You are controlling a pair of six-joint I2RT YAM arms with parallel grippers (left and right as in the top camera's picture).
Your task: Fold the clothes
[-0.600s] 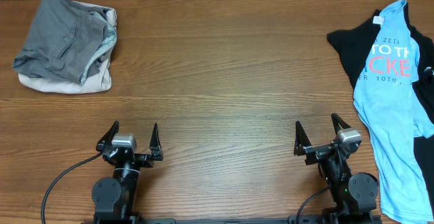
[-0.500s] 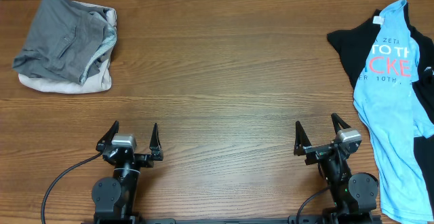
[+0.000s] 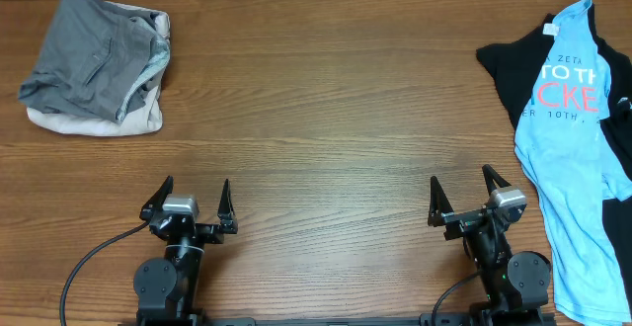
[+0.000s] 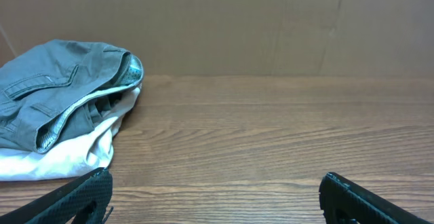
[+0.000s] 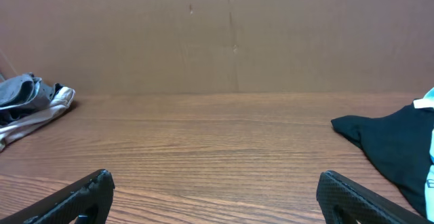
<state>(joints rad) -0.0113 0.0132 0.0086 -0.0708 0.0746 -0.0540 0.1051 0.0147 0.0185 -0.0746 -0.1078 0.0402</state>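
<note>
Wooden desk (image 3: 326,99) backed by a cardboard wall (image 4: 271,27); well beyond the left gripper (image 3: 196,184) and off to its left, a grey piece (image 3: 89,54) bunched on top of a cream piece (image 3: 99,123); left gripper low at the near edge, jaws spread wide, empty; right gripper (image 3: 460,176) likewise spread and empty; just to its right and stretching beyond, a light blue T-shirt (image 3: 568,148) draped over a black shirt (image 3: 504,69).

Wood-grain table (image 3: 326,109), seen from overhead. At its far left corner a cream piece (image 3: 99,123) lies on the surface, with a crumpled grey garment (image 3: 89,54) heaped on top of it. At the right edge a black shirt (image 3: 499,69) lies spread, and a light blue T-shirt (image 3: 568,168), red-and-white lettering up, lies partly across it and runs down towards the near edge.
</note>
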